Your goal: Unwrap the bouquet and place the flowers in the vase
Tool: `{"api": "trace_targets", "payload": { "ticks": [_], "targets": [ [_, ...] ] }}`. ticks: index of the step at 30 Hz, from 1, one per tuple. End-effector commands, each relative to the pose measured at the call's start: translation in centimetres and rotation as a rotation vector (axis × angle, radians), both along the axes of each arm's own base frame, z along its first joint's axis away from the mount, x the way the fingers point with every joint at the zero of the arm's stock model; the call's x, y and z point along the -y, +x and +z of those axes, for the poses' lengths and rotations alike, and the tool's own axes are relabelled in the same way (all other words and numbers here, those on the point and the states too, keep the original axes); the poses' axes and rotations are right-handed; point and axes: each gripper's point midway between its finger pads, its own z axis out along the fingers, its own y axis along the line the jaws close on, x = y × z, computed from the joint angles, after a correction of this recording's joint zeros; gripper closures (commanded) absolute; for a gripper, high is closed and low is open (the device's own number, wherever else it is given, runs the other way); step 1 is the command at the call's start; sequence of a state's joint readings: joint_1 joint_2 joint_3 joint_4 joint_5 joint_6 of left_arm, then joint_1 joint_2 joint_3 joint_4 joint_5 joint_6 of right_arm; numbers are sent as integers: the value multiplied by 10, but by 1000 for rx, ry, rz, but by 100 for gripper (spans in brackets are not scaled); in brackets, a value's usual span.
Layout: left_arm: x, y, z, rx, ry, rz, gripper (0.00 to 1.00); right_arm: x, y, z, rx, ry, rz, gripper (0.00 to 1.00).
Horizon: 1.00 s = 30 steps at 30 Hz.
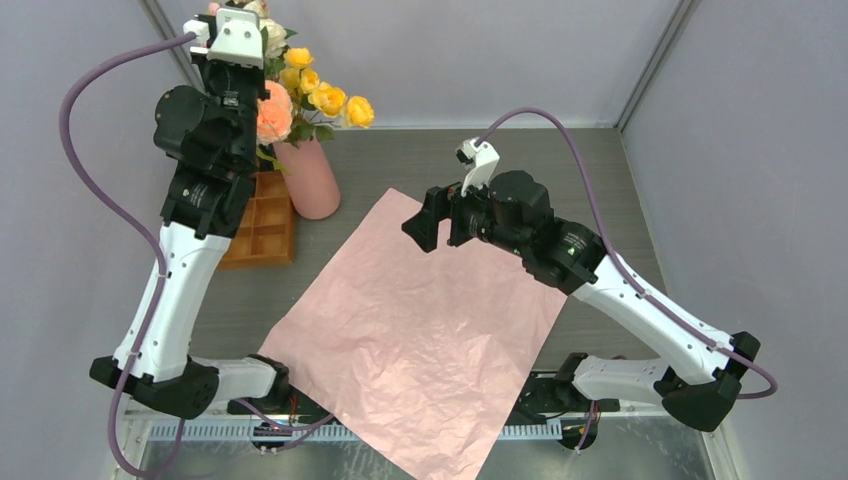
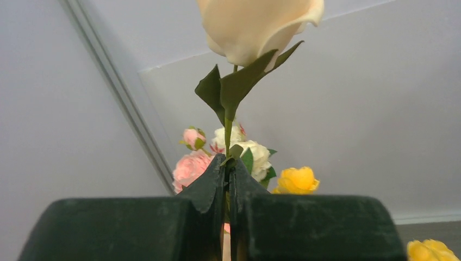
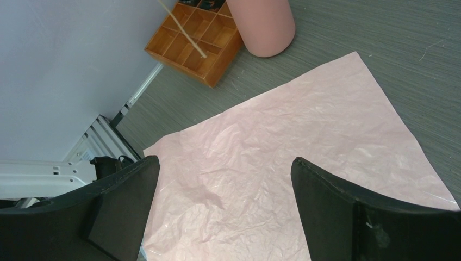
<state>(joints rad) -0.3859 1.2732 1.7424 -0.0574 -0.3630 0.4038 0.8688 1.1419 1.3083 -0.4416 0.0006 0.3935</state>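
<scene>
The salmon-pink vase (image 1: 308, 178) stands at the back left and holds flowers: yellow roses (image 1: 330, 98) and a peach rose (image 1: 273, 112). High above it, my left gripper (image 2: 228, 163) is shut on the green stem of a cream rose (image 2: 255, 27), whose head points up. Pink, white and yellow blooms (image 2: 296, 180) show behind the fingers. No wrapped bouquet is in view. A pink sheet of wrapping paper (image 1: 420, 330) lies spread flat on the table. My right gripper (image 1: 432, 222) hangs open over the sheet's far corner with nothing between its fingers (image 3: 125, 196).
An orange compartment tray (image 1: 262, 225) sits left of the vase, partly under the left arm. In the right wrist view a thin pale strand (image 3: 182, 30) runs down to the tray. Grey walls close in the back and sides. The paper's near corner overhangs the table's front rail.
</scene>
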Motion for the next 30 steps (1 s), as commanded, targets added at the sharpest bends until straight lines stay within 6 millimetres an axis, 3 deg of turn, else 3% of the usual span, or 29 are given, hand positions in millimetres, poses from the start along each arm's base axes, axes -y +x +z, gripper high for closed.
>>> {"api": "trace_targets", "payload": {
  "ticks": [1,5,10,14,19,30],
  "targets": [
    [-33,-29,54,166,-12,148,98,-2,7,10,51,18,-9,4],
    [-41,-52,54,158,-51,128,98,-3,10,6,51,16,-12,4],
    [-43,-104,58,182,-123,-8,98,-13,6,4,30,31,37,4],
    [-53,-120,56,192,-130,12,98,-16,5,5,23,42,51,4],
    [-61,-98,46,144,-86,121,99,-19,4,5,16,43,63,4],
    [-29,-16,38,184,-52,137,100,-10,9,-2,25,2,36,4]
  ]
}}
